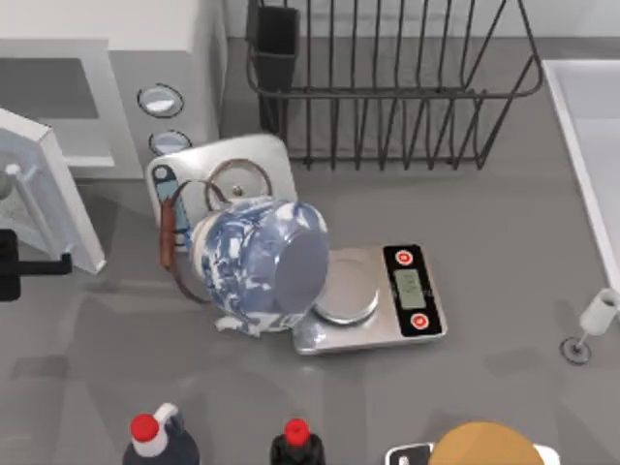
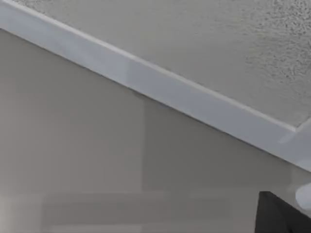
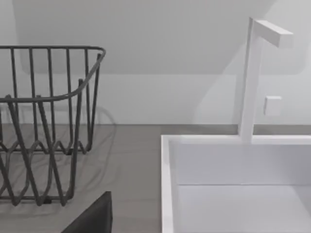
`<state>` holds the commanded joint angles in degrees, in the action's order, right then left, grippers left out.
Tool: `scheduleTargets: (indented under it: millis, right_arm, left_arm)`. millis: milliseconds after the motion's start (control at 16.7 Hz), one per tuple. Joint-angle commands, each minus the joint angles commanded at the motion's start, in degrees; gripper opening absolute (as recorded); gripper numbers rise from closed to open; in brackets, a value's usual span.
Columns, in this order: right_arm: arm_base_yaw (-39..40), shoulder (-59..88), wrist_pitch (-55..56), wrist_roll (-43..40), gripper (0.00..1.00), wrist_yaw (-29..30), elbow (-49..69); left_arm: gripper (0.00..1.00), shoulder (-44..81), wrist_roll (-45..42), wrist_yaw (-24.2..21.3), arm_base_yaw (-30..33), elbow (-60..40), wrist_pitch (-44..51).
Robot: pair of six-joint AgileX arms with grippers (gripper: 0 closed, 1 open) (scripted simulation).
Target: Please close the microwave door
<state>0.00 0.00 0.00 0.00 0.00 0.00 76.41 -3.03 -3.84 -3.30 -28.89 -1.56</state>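
Observation:
The white microwave (image 1: pixel 126 77) with two round dials (image 1: pixel 160 99) stands at the back left of the table. Its microwave door (image 1: pixel 44 184), a white-framed panel with pale glass, is swung open towards the front at the far left. My left gripper (image 1: pixel 39 263) sits at the left edge, its black tip against the door's lower outer face. In the left wrist view the door's white frame (image 2: pixel 170 92) runs slantwise close by, with a dark finger (image 2: pixel 277 216) at the corner. A dark finger (image 3: pixel 95 219) of my right gripper shows in the right wrist view, facing the rack and sink.
A blue-and-white jug (image 1: pixel 260 266) lies on its side beside a silver kitchen scale (image 1: pixel 387 295). A square plate with a ring (image 1: pixel 232 179) sits before the microwave. The wire dish rack (image 1: pixel 387 87) is at the back, the sink (image 1: pixel 591 126) at the right, and two red-capped bottles (image 1: pixel 155 436) at the front.

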Motion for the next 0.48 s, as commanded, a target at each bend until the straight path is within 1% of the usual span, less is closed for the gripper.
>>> scheduleTargets:
  millis: [240,480]
  right_arm:
    - [0.00,0.00,0.00,0.00,1.00,0.00,0.00]
    - [0.00,0.00,0.00,0.00,1.00,0.00,0.00]
  left_arm:
    - [0.00,10.35,0.49,0.55,0.88,-6.12,-4.41]
    - [0.00,13.42,0.66,0.74,1.19,-8.19,-5.92]
